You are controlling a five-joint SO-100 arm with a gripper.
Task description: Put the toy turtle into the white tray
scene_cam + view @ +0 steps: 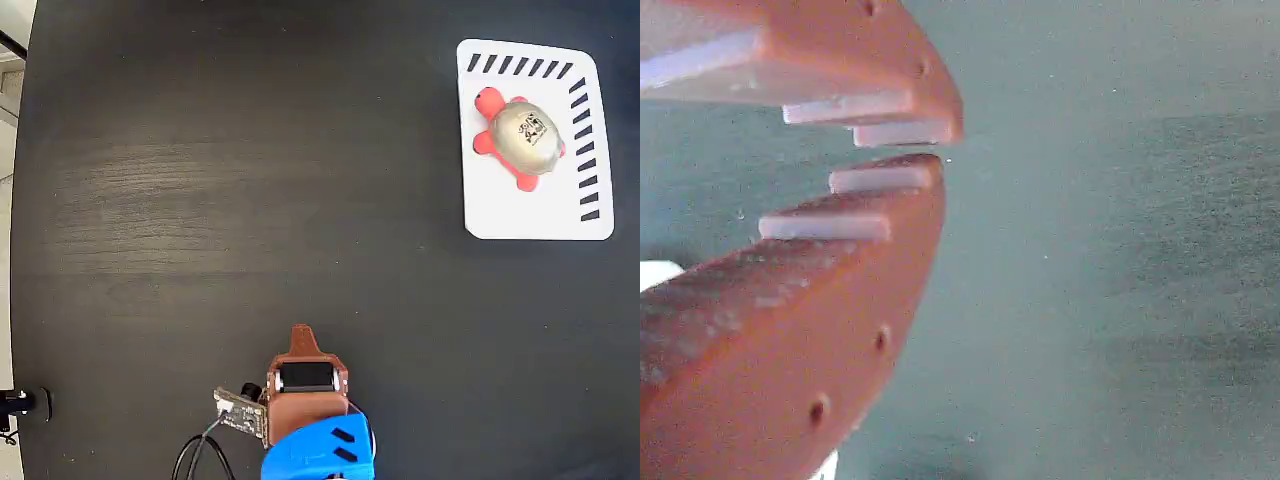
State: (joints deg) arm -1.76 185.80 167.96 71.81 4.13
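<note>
The toy turtle [520,138], with red-orange head and legs and a shiny beige shell bearing a dark mark, lies inside the white tray [500,215] at the top right of the fixed view. The tray has dark slanted stripes along its top and right edges. My gripper [303,333], brown-orange, sits far from it at the bottom middle of the table, folded back over the blue arm. In the wrist view the gripper [940,148] has its toothed jaws closed tip to tip with nothing between them, and only bare table lies behind.
The dark wood-grain table [220,200] fills the fixed view. A small circuit board with cables [238,412] hangs at the arm's left side. The table's left edge [22,240] borders a pale floor.
</note>
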